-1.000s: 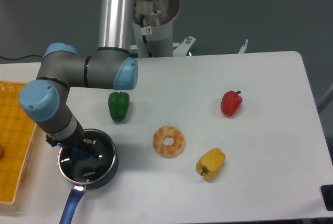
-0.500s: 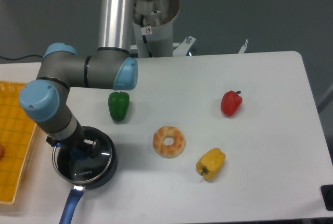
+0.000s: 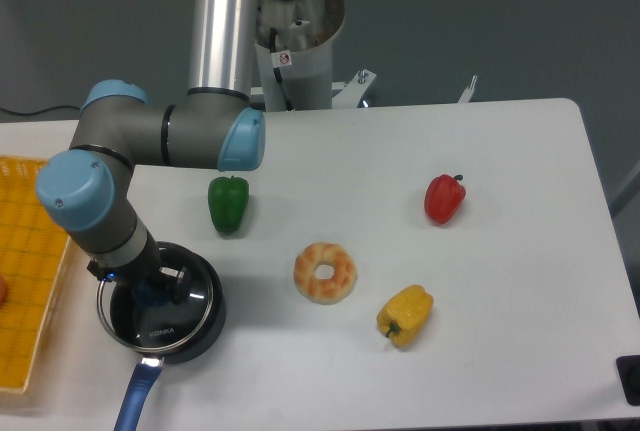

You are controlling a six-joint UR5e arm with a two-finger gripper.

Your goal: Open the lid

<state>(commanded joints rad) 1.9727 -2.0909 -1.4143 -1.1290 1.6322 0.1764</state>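
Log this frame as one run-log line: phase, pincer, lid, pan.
phase: lifting lid | pincer: on the blue knob, closure hidden | lid: raised, offset left of pan | saucepan: on table

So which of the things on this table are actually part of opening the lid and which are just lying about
Part of the job:
- lid, glass with a blue knob
- saucepan under it
- gripper, over the knob

Just lying about:
- green pepper
- red pepper
- yellow pepper
- doughnut
- yellow tray at the left edge
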